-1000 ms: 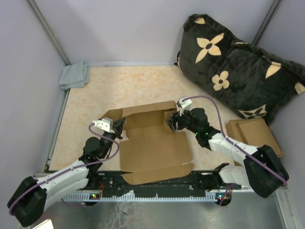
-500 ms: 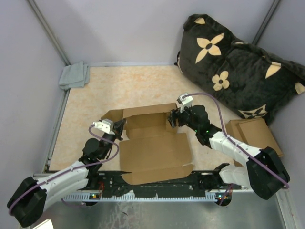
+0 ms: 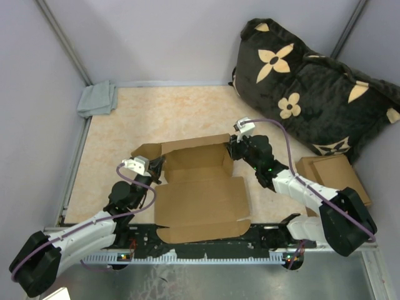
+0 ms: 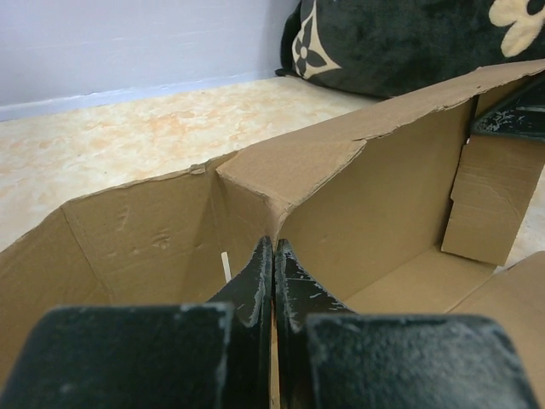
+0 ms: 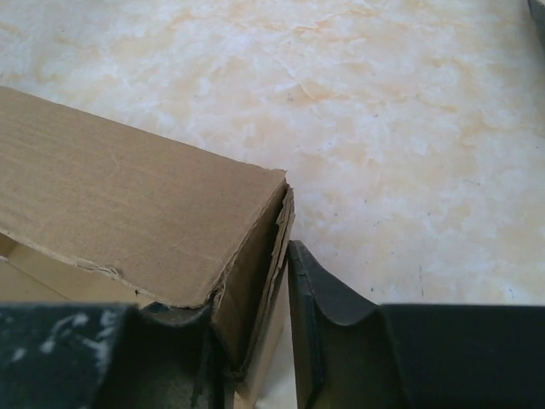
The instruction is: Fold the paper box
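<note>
Left fingers [image 4: 252, 294], pressed tight, pinch the paper box [image 3: 194, 159] at its left corner on the worktop [image 3: 156, 112]; right fingers [image 5: 328, 315], still part open, close on its right wall. Wall-raising appears in hand; next, likely, folding the lid [image 3: 200, 200] over.

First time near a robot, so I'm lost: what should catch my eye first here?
A half-folded brown box lies in the middle, with the left gripper pinching its left end and the right gripper still closing on its right wall. A big black pillow with tan flowers leans in the far right corner.
</note>
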`<state>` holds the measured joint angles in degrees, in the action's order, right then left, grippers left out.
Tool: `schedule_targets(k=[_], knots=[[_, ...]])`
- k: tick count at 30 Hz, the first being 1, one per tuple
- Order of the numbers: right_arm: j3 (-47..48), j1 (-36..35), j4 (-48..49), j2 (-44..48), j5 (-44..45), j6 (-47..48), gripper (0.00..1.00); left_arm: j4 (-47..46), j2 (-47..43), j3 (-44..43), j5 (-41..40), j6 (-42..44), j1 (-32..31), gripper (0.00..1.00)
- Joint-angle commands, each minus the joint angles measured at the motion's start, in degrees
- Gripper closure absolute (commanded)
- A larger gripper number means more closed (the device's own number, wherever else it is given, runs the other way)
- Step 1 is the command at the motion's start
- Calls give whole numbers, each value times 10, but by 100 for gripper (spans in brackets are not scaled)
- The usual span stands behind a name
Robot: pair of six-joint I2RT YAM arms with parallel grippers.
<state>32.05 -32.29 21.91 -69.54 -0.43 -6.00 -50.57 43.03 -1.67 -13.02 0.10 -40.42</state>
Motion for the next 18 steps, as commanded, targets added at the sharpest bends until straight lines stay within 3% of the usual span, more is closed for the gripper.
schedule_targets(k=[1, 4, 7, 18], knots=[[13, -8, 7, 3, -33, -20, 67, -9, 0, 5, 30, -3, -9, 100], [-4, -8, 5, 6, -45, -27, 55, -9, 4, 5, 34, -3, -11, 100], [-12, -8, -2, -3, -59, -34, 52, -9, 6, 4, 33, -2, -12, 100], [-22, -19, -10, -83, -50, -66, 57, 7, 2, -4, 22, 1, -16, 100]])
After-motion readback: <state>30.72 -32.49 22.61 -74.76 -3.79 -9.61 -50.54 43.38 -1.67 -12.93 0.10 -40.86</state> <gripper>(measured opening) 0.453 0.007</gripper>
